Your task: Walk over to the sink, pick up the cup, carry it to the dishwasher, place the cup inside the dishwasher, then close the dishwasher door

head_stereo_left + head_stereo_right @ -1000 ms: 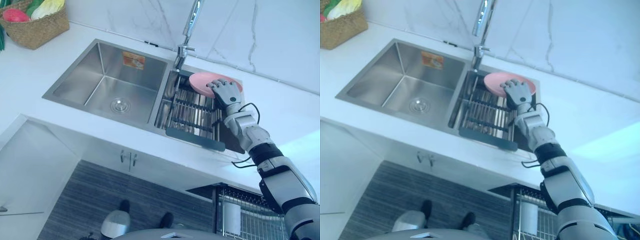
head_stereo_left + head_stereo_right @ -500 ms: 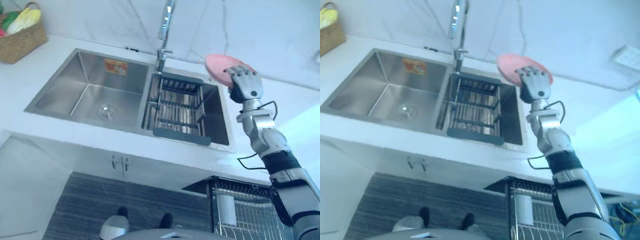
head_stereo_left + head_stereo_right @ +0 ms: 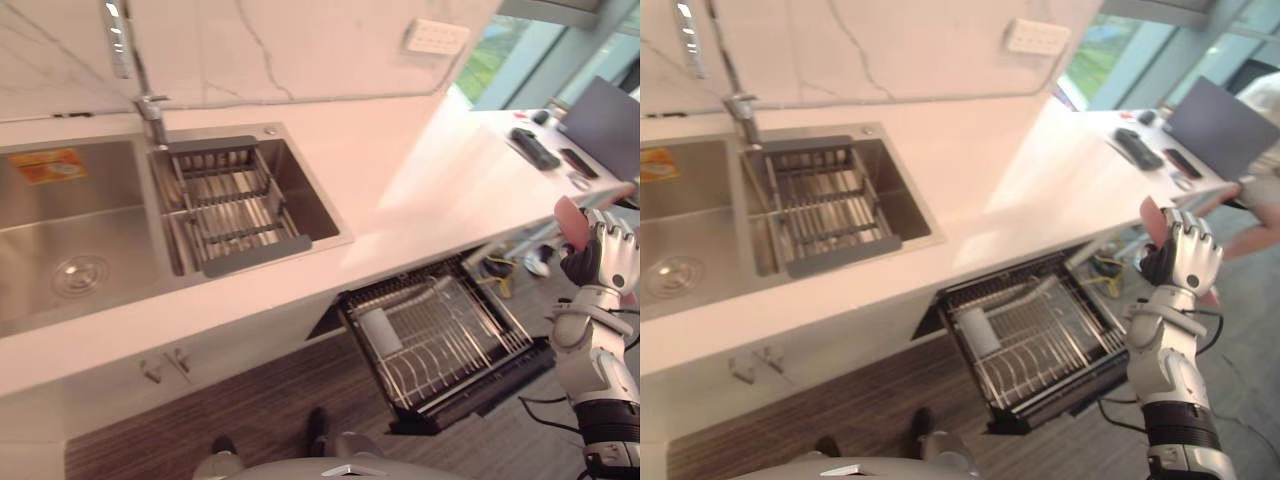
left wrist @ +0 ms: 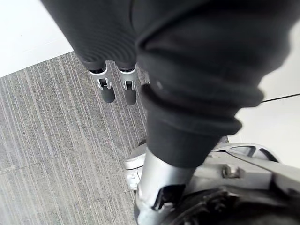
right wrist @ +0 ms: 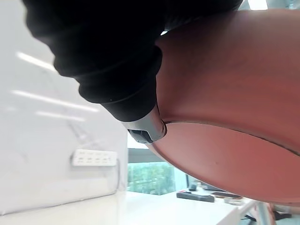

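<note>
This is a kitchen, and a modern one. A long pale counter (image 3: pixel 400 190) runs under a marble-veined wall (image 3: pixel 280 50) and holds a stainless steel sink (image 3: pixel 60 225) with two basins, a tall tap (image 3: pixel 125 50) behind it and a drain rack (image 3: pixel 225 200) set in the right-hand basin. Below the counter are white cupboard doors with small handles (image 3: pixel 165 368), and beside them a dishwasher (image 3: pixel 440 345) stands open with its wire rack pulled out over a wood-look floor (image 3: pixel 260 410). A socket strip (image 3: pixel 437 37) is fixed to the wall. A laptop (image 3: pixel 605 125) sits at the counter's far end, near a window (image 3: pixel 500 50) showing greenery.
</note>
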`<state>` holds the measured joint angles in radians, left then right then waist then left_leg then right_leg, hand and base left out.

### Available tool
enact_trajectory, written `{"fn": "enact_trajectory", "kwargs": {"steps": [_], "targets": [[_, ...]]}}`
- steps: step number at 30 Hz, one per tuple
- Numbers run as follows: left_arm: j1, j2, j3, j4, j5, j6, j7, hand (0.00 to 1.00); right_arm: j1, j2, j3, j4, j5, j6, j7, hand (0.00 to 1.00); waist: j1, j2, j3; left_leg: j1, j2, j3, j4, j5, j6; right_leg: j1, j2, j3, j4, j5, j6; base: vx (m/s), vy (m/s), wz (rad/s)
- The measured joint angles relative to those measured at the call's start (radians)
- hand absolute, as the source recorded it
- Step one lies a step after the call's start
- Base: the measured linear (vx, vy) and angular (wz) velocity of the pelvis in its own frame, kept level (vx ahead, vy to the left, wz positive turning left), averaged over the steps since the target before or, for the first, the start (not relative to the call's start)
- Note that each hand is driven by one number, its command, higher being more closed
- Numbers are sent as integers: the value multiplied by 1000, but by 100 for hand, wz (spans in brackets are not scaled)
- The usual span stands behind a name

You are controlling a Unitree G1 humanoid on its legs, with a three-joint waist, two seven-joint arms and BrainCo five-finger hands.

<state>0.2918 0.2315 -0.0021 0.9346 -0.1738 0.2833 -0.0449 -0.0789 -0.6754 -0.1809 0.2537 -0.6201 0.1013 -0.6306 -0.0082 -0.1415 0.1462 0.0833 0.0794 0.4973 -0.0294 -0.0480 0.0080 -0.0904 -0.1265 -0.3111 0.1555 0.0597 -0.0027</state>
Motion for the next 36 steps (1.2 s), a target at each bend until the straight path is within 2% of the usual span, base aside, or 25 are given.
{"fn": "enact_trajectory", "kwargs": {"steps": [1, 2, 3, 5, 6, 10, 13, 15, 23, 31, 33, 36], "targets": [[-3, 7, 1, 0, -4, 2, 3, 0, 0, 3, 0, 11, 9, -5, -9, 100, 5, -14, -5, -15, -4, 7, 28, -10, -7, 10, -9, -4, -17, -4, 14, 130, -103, -47], [-15, 17, 2, 0, -24, 2, 13, 0, -12, 5, 1, 34, 27, -17, -32, 100, 23, -41, -12, -49, -8, 15, 81, -20, -9, 13, -6, -4, -87, 1, 34, 102, -130, -74], [-31, 13, 4, -1, -54, 0, 18, 0, -38, 8, 1, 50, 35, -20, -44, 100, 52, -34, -6, -86, -3, -29, 124, -27, -11, 13, 8, 5, -157, 42, 38, 83, -139, -82], [-49, -1, 3, 1, -73, -1, 25, 0, -69, 28, 4, 63, 43, -32, -69, 100, 61, -13, 10, -117, 6, -34, 160, -38, -18, 18, 20, 13, -222, 83, 40, 25, -113, -55], [-50, -6, 5, 1, -99, -10, 36, 0, -87, 67, 13, 84, 47, -31, -73, 100, 62, 7, 24, -122, 12, -35, 172, -45, -26, 16, 27, 28, -236, 93, 38, -2, -69, -30], [-46, -20, 25, 0, -120, -29, 42, 0, -78, 135, 15, 106, 46, -29, -70, 100, 69, 21, 39, -126, 18, -100, 198, -84, -33, 12, 44, 52, -236, 92, 39, -43, -15, -22], [-45, -20, 42, 1, -128, -51, 40, 0, -71, 136, 14, 117, 46, -27, -70, 100, 64, 9, 60, -147, 12, -107, 198, -82, -29, -5, 33, 48, -242, 82, 44, -82, 26, 1], [-47, -20, 42, 1, -131, -56, 40, 0, -71, 139, 14, 117, 47, -27, -69, 100, 64, 12, 64, -156, 7, -111, 197, -80, -25, -12, 24, 38, -243, 85, 47, -57, 46, 11], [-71, -44, 40, 1, -131, -75, 37, 0, -95, 194, 24, 121, 43, -27, -32, 100, 68, 65, 110, -176, -34, -172, 176, -44, -3, -18, -5, -3, -236, 108, 62, 15, 48, 15], [-100, -46, 36, 1, -131, -93, 17, 0, -212, 183, 98, 213, 46, -26, -22, 100, 72, 82, 179, -213, -75, -209, 149, -15, 20, -57, -32, -9, -236, 133, 76, -42, 60, 10], [-119, -48, 26, 0, -131, -94, 16, 0, -253, 157, 104, 261, 62, -28, -21, 100, 72, 99, 205, -240, -89, -238, 149, -9, 29, -72, -44, -30, -236, 142, 78, -80, 59, 29], [-138, -48, 20, -1, -140, -95, 15, 0, -322, 114, 144, 325, 105, -29, -20, 100, 76, 110, 248, -264, -100, -249, 150, 3, 34, -91, -55, -32, -236, 156, 78, -88, 65, 14]]}}
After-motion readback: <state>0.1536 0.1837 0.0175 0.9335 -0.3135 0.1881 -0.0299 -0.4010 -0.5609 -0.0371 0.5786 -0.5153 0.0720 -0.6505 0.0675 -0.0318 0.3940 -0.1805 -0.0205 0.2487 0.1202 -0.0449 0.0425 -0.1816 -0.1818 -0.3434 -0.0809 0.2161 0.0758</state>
